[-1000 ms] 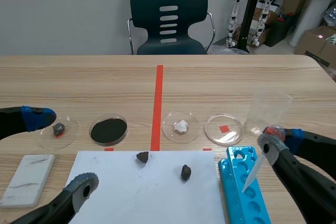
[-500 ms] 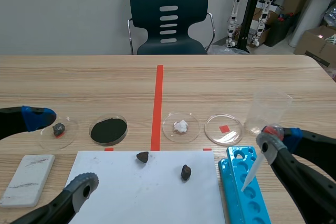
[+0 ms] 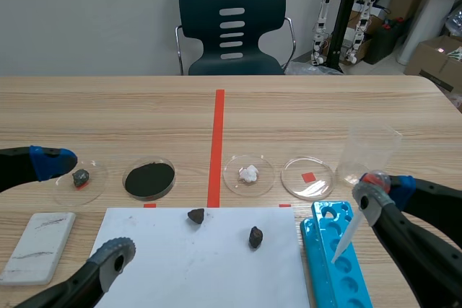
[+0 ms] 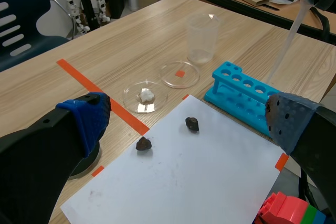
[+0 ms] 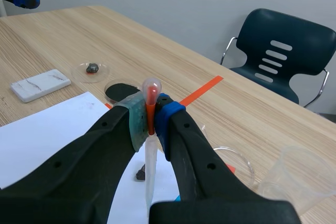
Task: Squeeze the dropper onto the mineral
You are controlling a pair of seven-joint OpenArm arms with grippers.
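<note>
Dropper (image 5: 150,171) in the right jaws, which are closed on its neck just under the bulb. The bulb stands clear above the pads (image 5: 135,124) and the pale stem hangs below them. In the scene view the stem slants down, its tip over the blue tube rack (image 3: 339,272) at the near right of the counter (image 3: 303,106). The left jaws stand wide apart and grip nothing, high at the near left beside the white sheet (image 3: 180,272).

Two dark pieces lie on the sheet. The nearer mineral (image 3: 255,236) lies near the rack; the farther mineral (image 3: 195,215) sits at the sheet's far edge. A small stone (image 3: 81,177) rests in a petri dish (image 3: 97,182) at the far left. Which piece is the target cannot be told.

Step in hand, as judged: the dropper is gripped but not yet over any mineral. The next move calls for carrying the tip off the rack to directly above a piece, probably the nearer one, then pressing the bulb. Whether the stem holds liquid cannot be seen.
</note>
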